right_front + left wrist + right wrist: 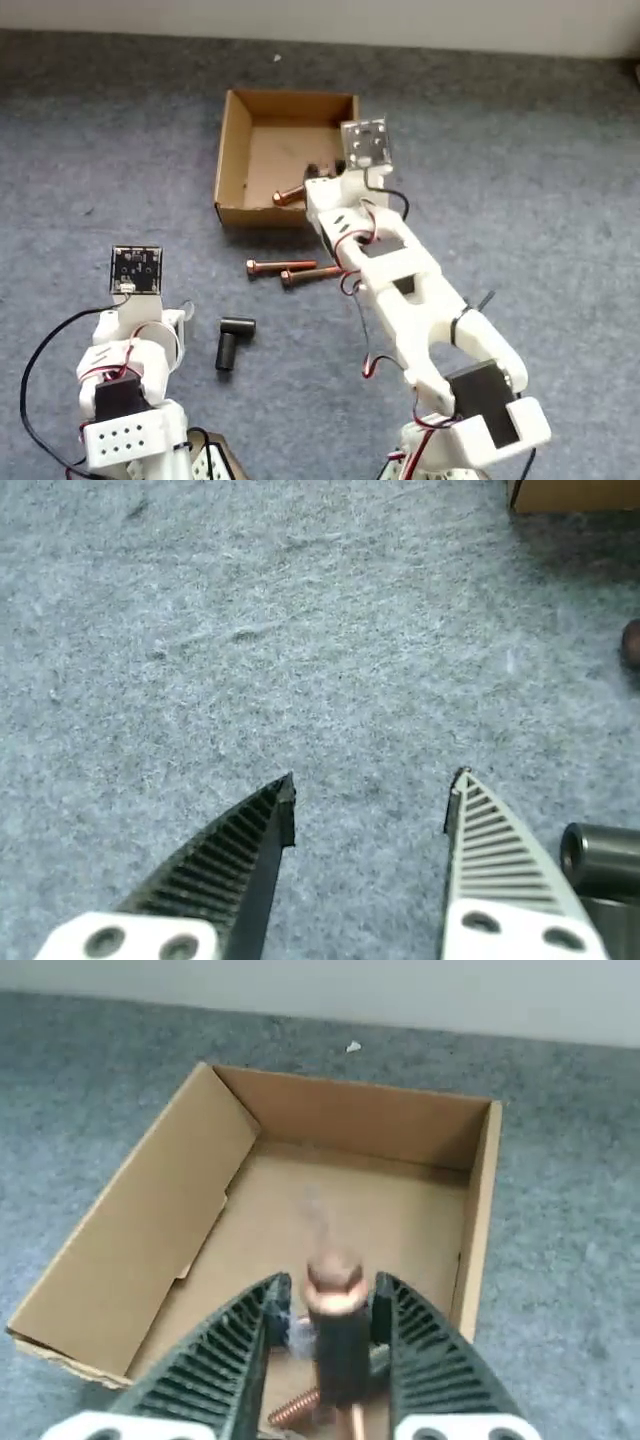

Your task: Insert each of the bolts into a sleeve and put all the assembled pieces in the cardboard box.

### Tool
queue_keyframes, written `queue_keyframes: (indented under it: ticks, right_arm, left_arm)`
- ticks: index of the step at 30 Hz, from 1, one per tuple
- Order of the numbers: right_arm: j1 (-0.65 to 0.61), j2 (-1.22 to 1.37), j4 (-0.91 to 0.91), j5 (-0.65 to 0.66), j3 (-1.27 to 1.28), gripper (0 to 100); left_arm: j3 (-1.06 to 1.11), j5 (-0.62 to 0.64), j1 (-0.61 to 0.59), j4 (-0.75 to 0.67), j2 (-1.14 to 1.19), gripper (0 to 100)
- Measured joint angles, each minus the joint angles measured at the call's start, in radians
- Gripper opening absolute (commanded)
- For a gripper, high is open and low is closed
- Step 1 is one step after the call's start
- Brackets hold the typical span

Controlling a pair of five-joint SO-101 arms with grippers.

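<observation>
1. The right gripper (pixel 331 1282) is opening to let go of an assembled piece (pixel 340 1348), a black sleeve with a copper bolt head at its far end. The piece is above the floor of the cardboard box (pixel 130 1260), close to the near right corner.
2. The step in hand looks like the drop-off. It should go best if the piece is low and well inside the walls as the jaws part, so that it neither bounces nor catches the near wall.
3. The bolt seems only slipped into the sleeve, so a gentle, level release should keep the two together.
4. A threaded copper bolt (pixel 295 1408) lies on the box floor just under the jaws. Setting the piece down beside it rather than on it would be tidier.
5. The left gripper (pixel 374 776) hangs over the grey carpet (pixel 250 630) with its jaws wide apart and nothing between them. A black sleeve (pixel 600 855) lies just beside one finger.
6. On the carpet between box and arms lie two loose bolts (pixel 280 265) (pixel 308 273), and nearer the left arm two sleeves (pixel 238 326) (pixel 226 352) touching in an L. By my judgement these remain to be paired.
7. Hard to make out: the right arm hides the box's near right corner from the high view, so I cannot tell whether the bolt on the box floor carries a sleeve.
8. A faint smear above the piece's bolt head cannot be read.
9. A dark round shape (pixel 630 645) is cut off at the left wrist view's edge; it may be a bolt head.
</observation>
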Motion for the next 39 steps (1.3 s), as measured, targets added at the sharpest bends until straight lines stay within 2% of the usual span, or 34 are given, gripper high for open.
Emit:
queue_keyframes:
  ticks: [9,14,18,23,29,39]
  right_arm:
    - [0.003,-0.133,0.196,-0.002,-0.034,14.5]
    - [-0.020,-0.287,0.419,-0.002,-0.034,14.5]
    - [-0.140,-0.331,0.620,-0.002,-0.034,14.8]
    - [-0.351,-0.338,0.795,-0.002,-0.034,14.9]
    - [-0.546,-0.334,0.841,0.035,-0.034,14.9]
    - [-0.601,-0.046,0.841,0.081,-0.110,14.9]
  left_arm:
    - [0.000,0.000,0.000,0.000,0.000,26]
    - [0.000,0.000,-0.058,0.000,0.000,26]
    - [0.000,0.000,-0.114,0.000,0.000,26]
    - [0.000,0.000,-0.127,0.000,0.000,26]
    - [0.000,0.000,-0.127,-0.005,0.000,26]
    - [0.000,0.000,-0.127,-0.005,0.000,26]
